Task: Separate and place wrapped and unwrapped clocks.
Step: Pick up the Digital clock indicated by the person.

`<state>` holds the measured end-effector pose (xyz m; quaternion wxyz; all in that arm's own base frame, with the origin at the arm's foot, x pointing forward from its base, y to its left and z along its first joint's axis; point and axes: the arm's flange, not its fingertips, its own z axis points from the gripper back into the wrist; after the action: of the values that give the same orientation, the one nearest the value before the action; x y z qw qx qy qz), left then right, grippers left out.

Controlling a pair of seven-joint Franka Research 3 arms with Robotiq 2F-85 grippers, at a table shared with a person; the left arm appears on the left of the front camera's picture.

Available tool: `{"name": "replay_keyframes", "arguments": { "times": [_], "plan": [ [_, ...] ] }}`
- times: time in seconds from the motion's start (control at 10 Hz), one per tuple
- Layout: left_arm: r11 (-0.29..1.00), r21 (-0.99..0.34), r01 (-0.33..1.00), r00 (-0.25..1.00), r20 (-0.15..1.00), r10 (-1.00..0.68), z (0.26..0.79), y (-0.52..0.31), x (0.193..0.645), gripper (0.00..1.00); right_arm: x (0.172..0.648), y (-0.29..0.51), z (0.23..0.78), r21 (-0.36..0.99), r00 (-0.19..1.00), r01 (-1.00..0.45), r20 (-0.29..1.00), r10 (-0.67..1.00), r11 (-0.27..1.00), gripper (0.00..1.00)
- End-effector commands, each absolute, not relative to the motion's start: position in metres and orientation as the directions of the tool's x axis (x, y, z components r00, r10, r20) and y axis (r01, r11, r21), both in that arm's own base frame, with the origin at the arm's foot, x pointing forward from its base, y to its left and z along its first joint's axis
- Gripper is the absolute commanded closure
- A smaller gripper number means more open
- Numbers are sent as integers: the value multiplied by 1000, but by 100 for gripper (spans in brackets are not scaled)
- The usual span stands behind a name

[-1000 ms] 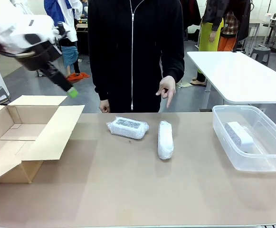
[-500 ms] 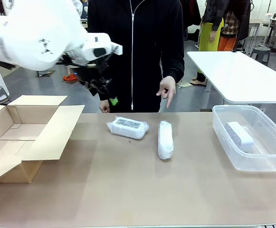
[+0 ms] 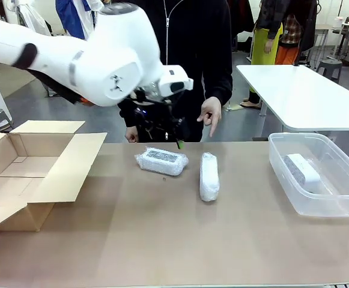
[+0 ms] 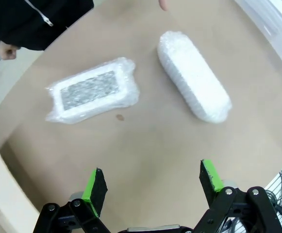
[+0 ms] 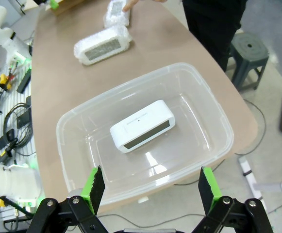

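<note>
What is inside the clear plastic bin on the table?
The bin holds one unwrapped white clock, lying on its floor, apart from the walls. The clock's underside is hidden.

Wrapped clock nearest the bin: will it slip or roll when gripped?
Probably slippery: the wrapped clock wears crinkly plastic that may slide in a grip. Its boxy shape suggests it won't roll if nudged sideways. Likely a stiff core; the wrap gives first.

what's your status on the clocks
Left gripper open over wrapped clocks; right gripper open over clear bin. Bare clock in bin. Person's hand pointing down nearby.
</note>
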<state>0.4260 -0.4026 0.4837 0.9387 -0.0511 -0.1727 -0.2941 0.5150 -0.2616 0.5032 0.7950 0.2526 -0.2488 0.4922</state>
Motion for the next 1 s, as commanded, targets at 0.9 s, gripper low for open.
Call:
{"name": "replay_keyframes", "arguments": {
  "times": [0.9],
  "plan": [
    [907,-6,421,882,237,-408,391,-549,486,0,514,-261,501,154,384,-912,645,661,380,0]
  ]
}}
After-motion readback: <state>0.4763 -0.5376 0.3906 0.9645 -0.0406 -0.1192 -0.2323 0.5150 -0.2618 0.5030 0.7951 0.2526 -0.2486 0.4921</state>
